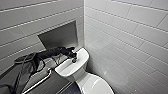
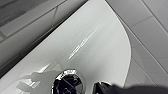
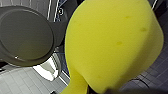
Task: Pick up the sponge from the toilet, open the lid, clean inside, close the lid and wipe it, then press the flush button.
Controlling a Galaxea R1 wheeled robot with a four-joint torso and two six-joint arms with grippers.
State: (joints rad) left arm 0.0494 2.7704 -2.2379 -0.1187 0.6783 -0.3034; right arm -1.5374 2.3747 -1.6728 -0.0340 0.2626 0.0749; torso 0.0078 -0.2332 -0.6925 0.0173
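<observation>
the sponge [image 3: 112, 42] sits closest, bright yellow and swelling large in the right wrist view. the right gripper [image 3: 108, 90] seems to be pinching it by its lower end, though the contact itself is mostly hidden by the foam.

further out in the head view, the lid [image 1: 96, 86] lies down over the bowl of the toilet [image 1: 72, 70], and a metal grab bar [image 1: 40, 81] runs along the wall beside it. beyond that, the left arm reaches across to the tank cover [image 2: 95, 45]. the left gripper [image 1: 73, 57] is right at the flush button [image 2: 68, 85], which shows dark inside a shiny ring in the left wrist view, with a dark tip just beside it. whether that gripper is spread or pressed together i cannot tell. behind the tank is a grey recess in the tiled wall [image 1: 58, 36].

judging from this, the flush press is in hand. the tip looks a little off the button's middle, so a push could land on the ring or skid across the glossy cover and fail to flush. the sponge, held by one end, could also sag or slip free.
</observation>
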